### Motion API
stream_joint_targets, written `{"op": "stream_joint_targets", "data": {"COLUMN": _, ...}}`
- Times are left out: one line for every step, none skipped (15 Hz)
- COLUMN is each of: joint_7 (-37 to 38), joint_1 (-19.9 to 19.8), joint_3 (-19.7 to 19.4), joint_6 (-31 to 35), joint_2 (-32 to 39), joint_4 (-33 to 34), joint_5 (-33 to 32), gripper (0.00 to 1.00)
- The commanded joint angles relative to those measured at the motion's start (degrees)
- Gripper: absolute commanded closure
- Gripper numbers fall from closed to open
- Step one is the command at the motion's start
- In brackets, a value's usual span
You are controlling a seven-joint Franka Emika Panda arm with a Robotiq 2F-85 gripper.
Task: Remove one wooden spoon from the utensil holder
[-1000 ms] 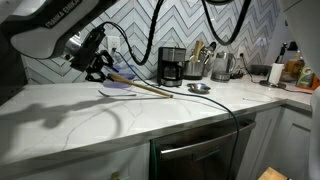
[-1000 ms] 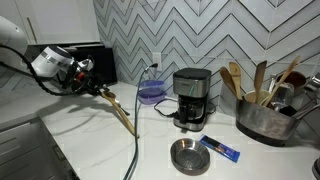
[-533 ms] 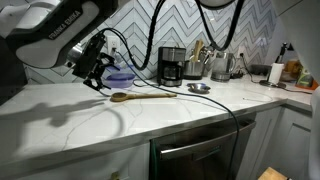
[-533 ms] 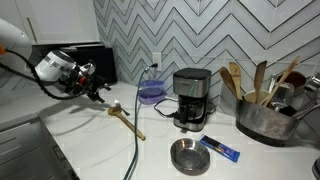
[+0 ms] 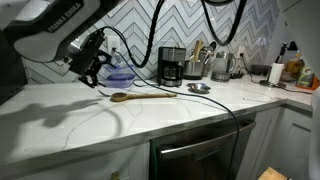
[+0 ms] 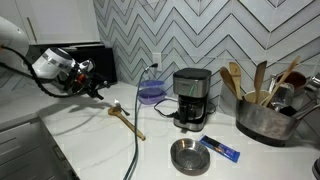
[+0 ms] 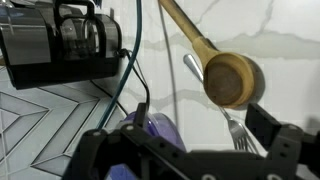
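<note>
Though faint elsewhere, a fork point(image 7: 238, 132) beside the wooden spoon point(image 7: 230, 80), wrist view.

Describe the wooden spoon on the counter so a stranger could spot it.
Find the black coffee maker against the chevron-tiled wall. On the white counter beside it, near the purple bowl, lies the wooden spoon: long, slim, light brown, and lying flat, while the other wooden utensils stand upright.
</note>
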Motion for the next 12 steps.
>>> {"op": "stream_joint_targets", "data": {"joint_7": 1.1, "joint_1": -3.0, "joint_3": 1.7, "joint_6": 5.8, "joint_2": -9.7, "joint_4": -9.1, "joint_5": 4.3, "gripper": 0.0}}
{"op": "stream_joint_targets", "data": {"joint_7": 1.3, "joint_1": -3.6, "joint_3": 2.2, "joint_6": 7.6, "joint_2": -12.8, "joint_4": -12.1, "joint_5": 5.9, "gripper": 0.0}}
{"op": "stream_joint_targets", "data": {"joint_7": 1.0, "joint_1": -4.1, "joint_3": 2.5, "joint_6": 8.7, "joint_2": -15.2, "joint_4": -14.5, "joint_5": 7.7, "gripper": 0.0}}
{"op": "stream_joint_targets", "data": {"joint_7": 1.0, "joint_1": -4.6, "joint_3": 2.8, "joint_6": 10.3, "joint_2": -17.4, "joint_4": -16.5, "joint_5": 9.6, "gripper": 0.0}}
{"op": "stream_joint_targets", "data": {"joint_7": 0.6, "joint_1": -5.1, "joint_3": 3.2, "joint_6": 11.9, "joint_2": -19.7, "joint_4": -18.9, "joint_5": 11.6, "gripper": 0.0}}
{"op": "stream_joint_targets", "data": {"joint_7": 0.4, "joint_1": -5.4, "joint_3": 3.6, "joint_6": 14.1, "joint_2": -22.1, "joint_4": -21.3, "joint_5": 13.3, "gripper": 0.0}}
{"op": "stream_joint_targets", "data": {"joint_7": 0.4, "joint_1": -5.8, "joint_3": 3.8, "joint_6": 16.7, "joint_2": -24.4, "joint_4": -23.8, "joint_5": 14.6, "gripper": 0.0}}
{"op": "stream_joint_targets", "data": {"joint_7": -0.1, "joint_1": -6.1, "joint_3": 4.0, "joint_6": 18.9, "joint_2": -26.7, "joint_4": -26.3, "joint_5": 16.0, "gripper": 0.0}}
{"op": "stream_joint_targets", "data": {"joint_7": -0.5, "joint_1": -6.5, "joint_3": 4.1, "joint_6": 21.2, "joint_2": -29.3, "joint_4": -29.0, "joint_5": 17.7, "gripper": 0.0}}
{"op": "stream_joint_targets", "data": {"joint_7": -0.6, "joint_1": -6.8, "joint_3": 4.2, "joint_6": 22.6, "joint_2": -31.8, "joint_4": -31.7, "joint_5": 19.7, "gripper": 0.0}}
{"op": "stream_joint_targets", "data": {"joint_7": -1.1, "joint_1": -7.2, "joint_3": 4.2, "joint_6": 23.8, "joint_2": -34.4, "joint_4": -34.3, "joint_5": 21.7, "gripper": 0.0}}
{"op": "stream_joint_targets", "data": {"joint_7": -1.0, "joint_1": -7.5, "joint_3": 4.1, "joint_6": 23.0, "joint_2": -37.1, "joint_4": -36.9, "joint_5": 24.4, "gripper": 0.0}}
